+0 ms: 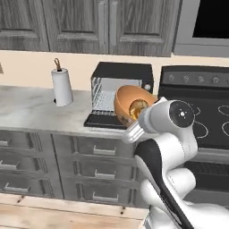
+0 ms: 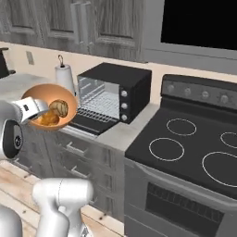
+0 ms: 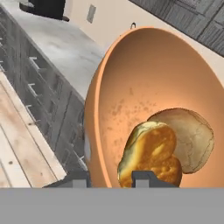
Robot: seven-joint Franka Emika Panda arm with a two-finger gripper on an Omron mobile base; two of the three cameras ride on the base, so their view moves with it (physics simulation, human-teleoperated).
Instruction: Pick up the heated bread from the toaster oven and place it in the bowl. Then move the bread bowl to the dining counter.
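Note:
My gripper (image 1: 129,125) (image 2: 38,110) (image 3: 111,179) is shut on the rim of the orange-brown bowl (image 1: 127,100) (image 2: 46,95) (image 3: 148,87). The bowl hangs tilted in the air in front of the counter, its opening turned toward the arm. Inside it lie the golden-orange heated bread (image 2: 47,119) (image 3: 151,155), close to my fingers, and a duller tan piece (image 2: 59,107) (image 3: 192,133) against it. Behind stands the black toaster oven (image 1: 121,76) (image 2: 115,81), its door (image 1: 103,120) (image 2: 88,122) dropped open and its wire rack bare. The dining counter is out of view.
A paper towel roll (image 1: 61,86) (image 2: 65,76) stands left of the oven on the grey marbled counter (image 1: 27,107) (image 3: 65,43) over panelled drawers (image 1: 89,152). The black stove (image 1: 210,112) (image 2: 194,139) lies to the right. Wooden floor (image 3: 17,148) runs below.

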